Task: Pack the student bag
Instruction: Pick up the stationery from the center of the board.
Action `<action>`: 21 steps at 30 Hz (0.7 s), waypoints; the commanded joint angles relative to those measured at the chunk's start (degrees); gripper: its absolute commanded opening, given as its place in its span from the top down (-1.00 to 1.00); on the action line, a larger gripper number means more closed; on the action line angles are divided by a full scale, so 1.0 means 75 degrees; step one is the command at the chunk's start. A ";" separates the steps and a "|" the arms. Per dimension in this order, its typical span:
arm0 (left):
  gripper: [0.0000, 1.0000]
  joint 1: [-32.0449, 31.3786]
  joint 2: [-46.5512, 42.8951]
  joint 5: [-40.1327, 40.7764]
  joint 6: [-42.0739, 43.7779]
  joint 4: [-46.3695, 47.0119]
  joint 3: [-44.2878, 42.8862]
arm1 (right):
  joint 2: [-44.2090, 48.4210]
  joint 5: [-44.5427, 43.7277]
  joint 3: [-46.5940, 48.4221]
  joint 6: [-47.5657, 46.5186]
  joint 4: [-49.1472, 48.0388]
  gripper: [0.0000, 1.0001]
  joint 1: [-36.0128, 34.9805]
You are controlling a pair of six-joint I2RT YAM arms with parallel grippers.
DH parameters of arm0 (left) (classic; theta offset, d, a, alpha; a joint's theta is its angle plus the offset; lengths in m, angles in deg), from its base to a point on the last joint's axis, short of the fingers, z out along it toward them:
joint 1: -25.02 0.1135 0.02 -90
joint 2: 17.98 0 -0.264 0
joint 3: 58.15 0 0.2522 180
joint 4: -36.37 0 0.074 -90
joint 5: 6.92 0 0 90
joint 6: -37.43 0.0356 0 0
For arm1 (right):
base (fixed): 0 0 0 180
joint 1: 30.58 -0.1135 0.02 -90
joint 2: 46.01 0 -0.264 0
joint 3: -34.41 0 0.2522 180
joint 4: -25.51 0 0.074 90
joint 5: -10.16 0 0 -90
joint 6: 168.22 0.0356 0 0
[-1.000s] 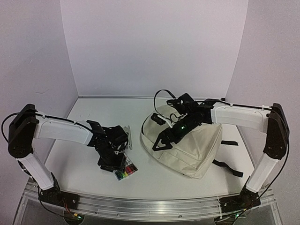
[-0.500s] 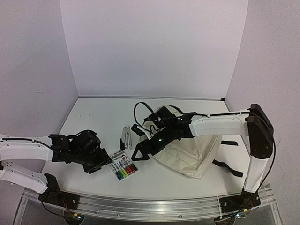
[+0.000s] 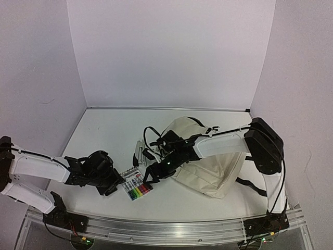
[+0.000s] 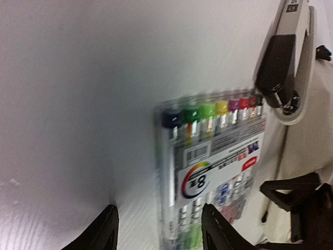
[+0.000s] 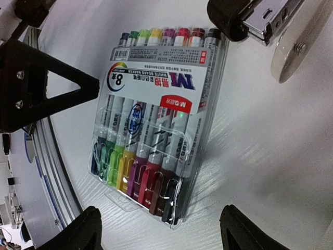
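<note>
I've swung the right end effector point(image 3: 149, 179), jaws wide, from the student bag point(image 3: 221, 161) to the marker pack point(image 3: 136, 188) at its eight o'clock.

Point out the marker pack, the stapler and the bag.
marker pack point(image 5: 153, 122): right wrist view, on the marker barrels.
stapler point(image 4: 281, 62): left wrist view, on its black front.
bag point(image 3: 218, 161): top view, on the cream panel.

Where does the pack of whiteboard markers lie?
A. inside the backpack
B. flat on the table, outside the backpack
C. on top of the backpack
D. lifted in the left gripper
B: the marker pack lies flat on the table, near the stapler, outside the backpack.
</note>
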 commanded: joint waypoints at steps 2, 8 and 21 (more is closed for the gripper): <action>0.04 0.0401 0.1138 -0.1184 0.0613 0.2477 0.0444 | -0.0469 0.0172 0.0191 0.0089 -0.0340 -0.44 0.0012; 0.18 0.0463 0.2333 -0.2321 0.1592 0.3702 -0.0214 | -0.1112 0.1039 0.0407 0.0309 -0.0456 -0.29 0.0011; 0.36 0.0312 0.0917 -0.3613 0.2408 0.4168 -0.0092 | -0.1283 0.1058 0.0522 0.0392 -0.0670 0.00 0.0041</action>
